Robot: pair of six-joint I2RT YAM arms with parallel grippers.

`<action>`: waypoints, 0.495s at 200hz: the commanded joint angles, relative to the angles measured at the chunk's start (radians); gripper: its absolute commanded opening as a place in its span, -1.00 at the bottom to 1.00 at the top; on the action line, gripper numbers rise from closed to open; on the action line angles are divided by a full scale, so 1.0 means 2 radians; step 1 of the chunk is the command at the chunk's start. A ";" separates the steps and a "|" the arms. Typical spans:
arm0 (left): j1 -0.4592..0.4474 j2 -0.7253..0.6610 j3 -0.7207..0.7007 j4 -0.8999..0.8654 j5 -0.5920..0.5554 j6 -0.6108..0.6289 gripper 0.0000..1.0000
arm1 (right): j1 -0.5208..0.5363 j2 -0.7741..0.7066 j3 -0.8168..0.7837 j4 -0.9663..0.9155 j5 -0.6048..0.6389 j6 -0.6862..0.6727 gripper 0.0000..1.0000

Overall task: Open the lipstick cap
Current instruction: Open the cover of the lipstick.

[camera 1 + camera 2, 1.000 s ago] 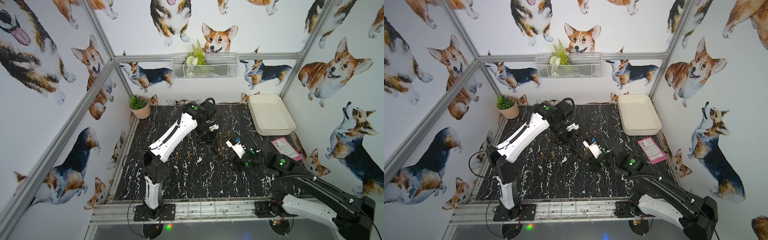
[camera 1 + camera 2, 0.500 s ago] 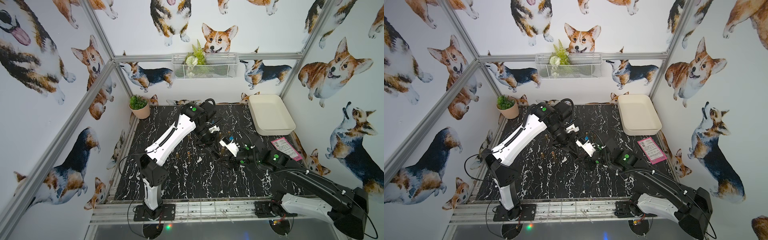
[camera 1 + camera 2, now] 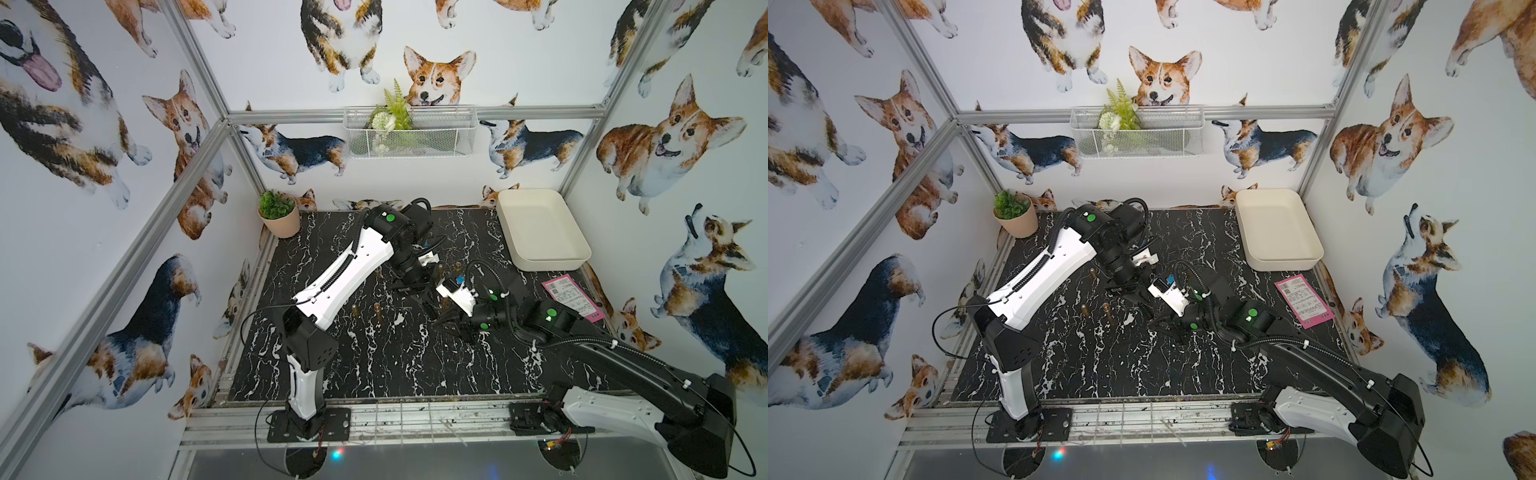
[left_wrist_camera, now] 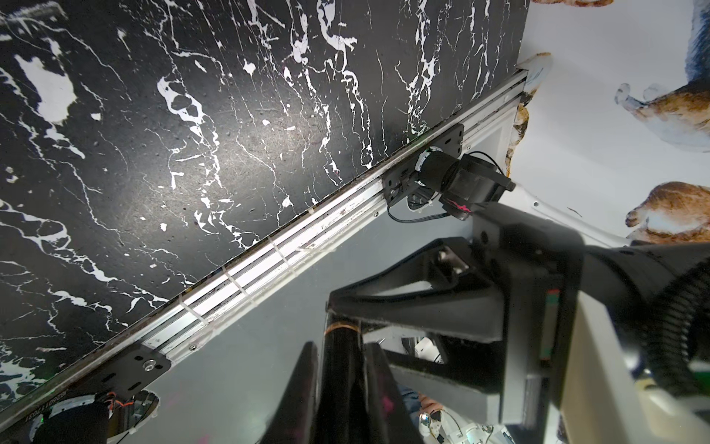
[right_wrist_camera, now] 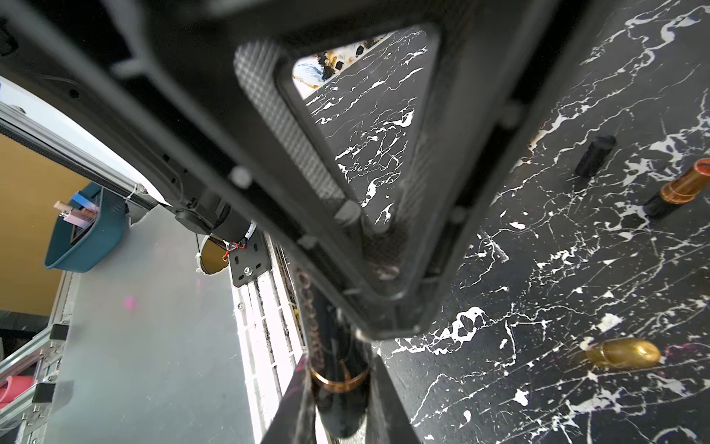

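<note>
A black lipstick (image 4: 342, 346) with a thin gold band (image 5: 338, 378) hangs above the middle of the marble table, gripped from both ends. My left gripper (image 4: 340, 369) is shut on one end of the tube. My right gripper (image 5: 338, 384) is shut on the other end, right at the gold band, with its fingers (image 5: 378, 384) pressed flat on the sides. In both top views the left gripper (image 3: 428, 297) and the right gripper (image 3: 448, 316) meet tip to tip, and the tube is hidden between them. I cannot tell which end is the cap.
Loose pieces lie on the table (image 3: 374, 365): a gold cap (image 5: 622, 353), a copper and black lipstick (image 5: 680, 188), a black cap (image 5: 595, 155) and gold tubes (image 3: 377, 308). A white tray (image 3: 540, 259) stands back right, a pink card (image 3: 573, 297) beside it, a plant pot (image 3: 282, 222) back left.
My right gripper has moved left to the left gripper and closed on the free end of the lipstick. The left gripper has kept its hold and barely moved.
</note>
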 commanded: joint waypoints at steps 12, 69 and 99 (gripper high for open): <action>-0.001 0.001 0.004 -0.019 0.015 0.006 -0.90 | 0.002 -0.007 0.003 0.014 0.006 0.003 -0.77; 0.004 -0.019 -0.004 -0.022 0.021 0.004 -0.02 | 0.002 -0.015 -0.002 0.013 0.015 0.000 -0.84; 0.004 -0.025 -0.008 -0.023 0.021 0.005 -0.14 | 0.002 -0.011 -0.002 0.016 0.016 0.000 -0.85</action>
